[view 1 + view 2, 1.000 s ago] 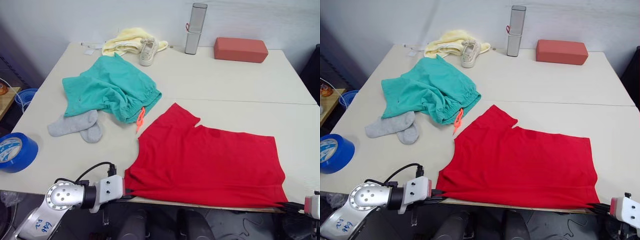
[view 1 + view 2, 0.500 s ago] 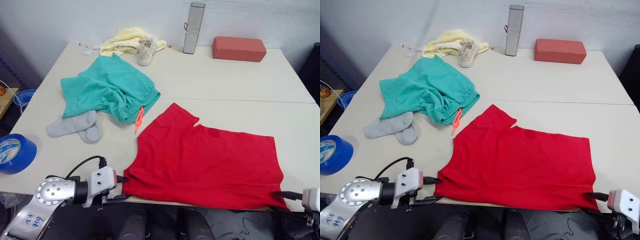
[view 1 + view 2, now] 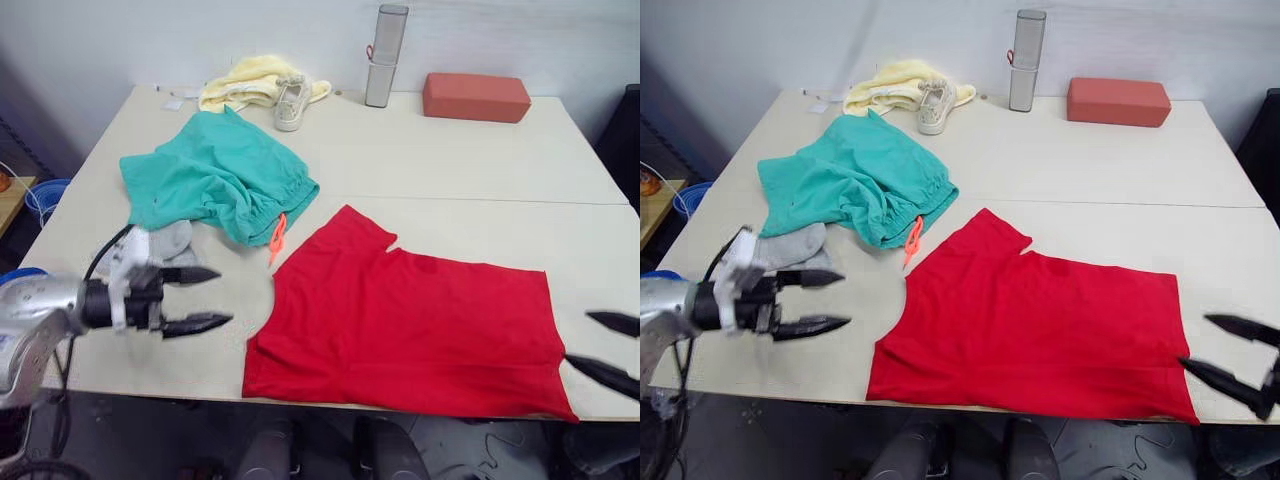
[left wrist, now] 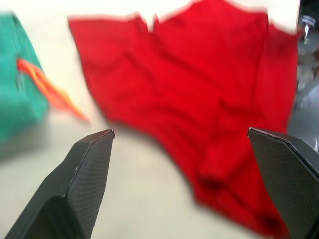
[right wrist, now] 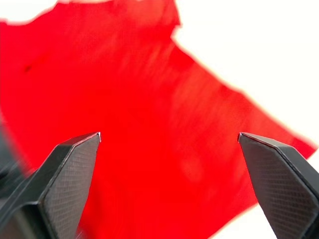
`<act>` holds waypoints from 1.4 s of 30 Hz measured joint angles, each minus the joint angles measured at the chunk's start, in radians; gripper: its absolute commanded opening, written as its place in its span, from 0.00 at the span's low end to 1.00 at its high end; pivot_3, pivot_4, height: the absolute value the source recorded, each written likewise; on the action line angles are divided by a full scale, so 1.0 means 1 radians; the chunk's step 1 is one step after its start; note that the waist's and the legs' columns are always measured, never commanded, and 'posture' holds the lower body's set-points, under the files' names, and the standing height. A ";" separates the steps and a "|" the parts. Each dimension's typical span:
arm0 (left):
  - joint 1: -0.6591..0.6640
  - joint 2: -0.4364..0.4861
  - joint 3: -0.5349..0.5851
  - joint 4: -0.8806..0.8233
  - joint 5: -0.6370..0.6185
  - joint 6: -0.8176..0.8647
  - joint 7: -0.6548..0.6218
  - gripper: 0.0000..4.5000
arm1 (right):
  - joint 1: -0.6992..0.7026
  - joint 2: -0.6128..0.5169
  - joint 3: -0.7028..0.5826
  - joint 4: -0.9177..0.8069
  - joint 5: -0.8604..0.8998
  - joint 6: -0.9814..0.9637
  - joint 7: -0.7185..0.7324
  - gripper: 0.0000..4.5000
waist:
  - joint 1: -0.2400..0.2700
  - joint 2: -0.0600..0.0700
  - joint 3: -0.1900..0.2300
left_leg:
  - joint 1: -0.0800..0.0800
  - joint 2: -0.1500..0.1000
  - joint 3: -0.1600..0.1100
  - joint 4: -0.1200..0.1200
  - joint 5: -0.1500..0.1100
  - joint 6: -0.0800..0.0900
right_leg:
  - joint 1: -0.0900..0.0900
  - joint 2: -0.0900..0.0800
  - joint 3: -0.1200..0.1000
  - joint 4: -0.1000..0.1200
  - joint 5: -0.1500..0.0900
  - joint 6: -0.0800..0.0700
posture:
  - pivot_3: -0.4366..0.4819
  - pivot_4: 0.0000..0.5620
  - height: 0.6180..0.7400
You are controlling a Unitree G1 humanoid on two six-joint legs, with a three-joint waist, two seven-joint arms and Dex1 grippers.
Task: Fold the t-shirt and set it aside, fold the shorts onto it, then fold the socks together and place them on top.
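My left gripper (image 3: 205, 298) and right gripper (image 3: 1230, 352) hang spread wide, empty, flanking the t-shirt (image 3: 410, 320). Its near hem looks folded, seemingly.

The left gripper (image 3: 205, 298) and its arm stand in front of the socks (image 3: 165, 243), so just a patch of grey shows behind them. The right gripper (image 3: 1230, 352) is cut off at the picture's edge, fingertips alone in sight. In the left wrist view the t-shirt (image 4: 199, 94) and shorts (image 4: 15, 94) are smeared by blur.
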 measured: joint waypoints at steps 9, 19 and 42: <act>-0.460 -0.226 -0.300 0.404 0.213 0.042 0.117 1.00 | -0.430 -0.033 0.273 0.332 -0.202 0.011 -0.053 1.00 | 0.004 -0.002 0.001 | -0.021 -0.001 0.002 0.017 0.006 0.006 | -0.015 0.004 -0.005 0.013 0.001 0.003 | 0.48 0.27 1.00; -0.771 -0.589 -0.386 1.012 0.428 -0.273 0.182 1.00 | -0.619 -0.026 0.400 0.566 -0.362 -0.056 -0.069 1.00 | 0.001 -0.008 0.005 | -0.027 -0.002 0.003 0.033 0.005 0.013 | -0.017 0.000 -0.002 0.015 0.010 0.013 | 0.48 0.27 1.00; -0.948 -0.770 -0.182 1.480 0.545 -0.367 0.380 1.00 | -0.963 0.004 0.559 0.995 -0.522 -0.022 -0.027 1.00 | -0.002 -0.007 0.005 | -0.030 -0.002 0.005 0.035 0.003 0.008 | -0.021 0.000 -0.004 0.018 0.011 0.013 | 0.48 0.27 1.00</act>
